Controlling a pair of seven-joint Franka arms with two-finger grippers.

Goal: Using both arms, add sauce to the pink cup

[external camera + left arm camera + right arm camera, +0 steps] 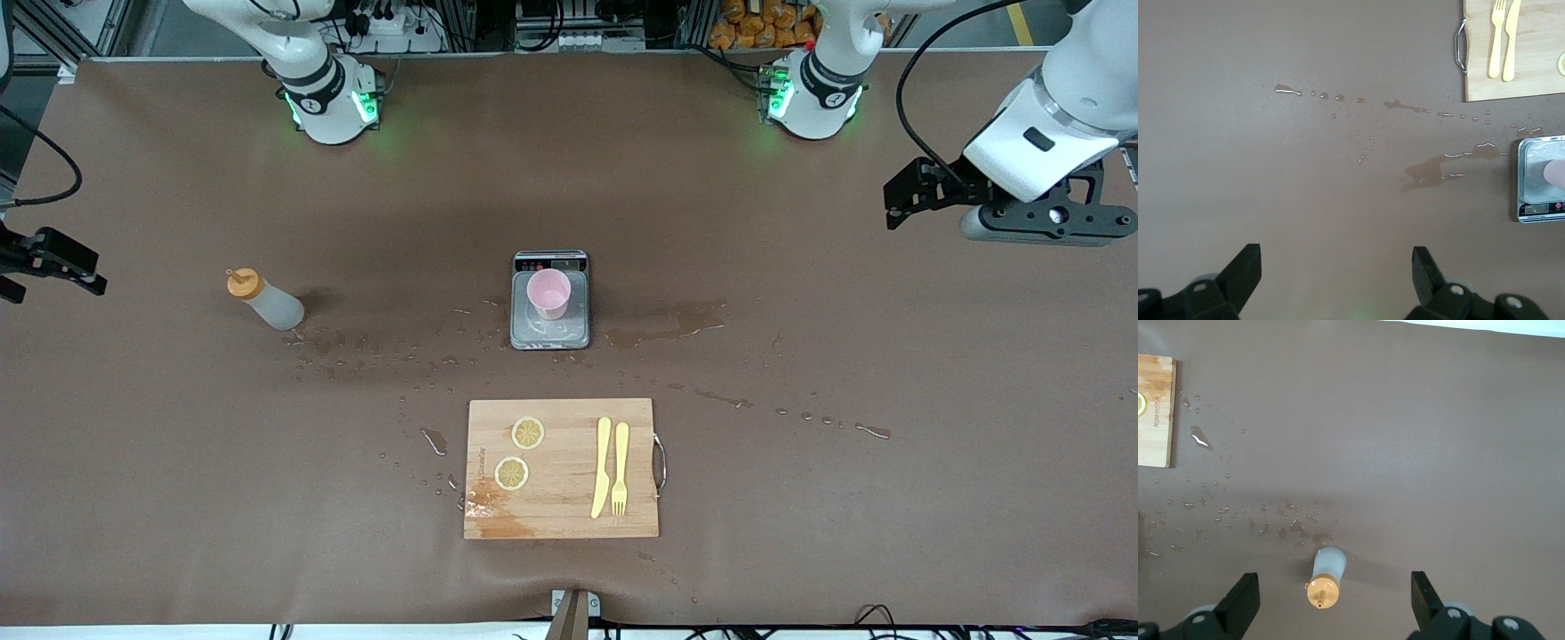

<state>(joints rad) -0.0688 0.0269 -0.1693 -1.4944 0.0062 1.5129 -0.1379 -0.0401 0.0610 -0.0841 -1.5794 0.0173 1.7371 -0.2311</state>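
The sauce bottle (265, 302), whitish-grey with an orange cap, stands upright toward the right arm's end of the table. The pink cup (548, 293) stands on the grey scale (550, 333) at the table's middle. My right gripper (53, 262) is open and empty in the air at that end of the table. In the right wrist view it (1333, 585) frames the bottle (1330, 561) from above, well clear of it. My left gripper (916, 191) is open and empty, high over the left arm's end. In the left wrist view it (1336, 267) is over bare table, with the cup (1557, 175) at the frame's edge.
A wooden cutting board (562, 507) lies nearer the front camera than the scale, with two lemon slices (528, 433), a yellow knife (602, 467) and a fork (620, 467). Spilled liquid (662, 331) and droplets spread beside the scale and the bottle.
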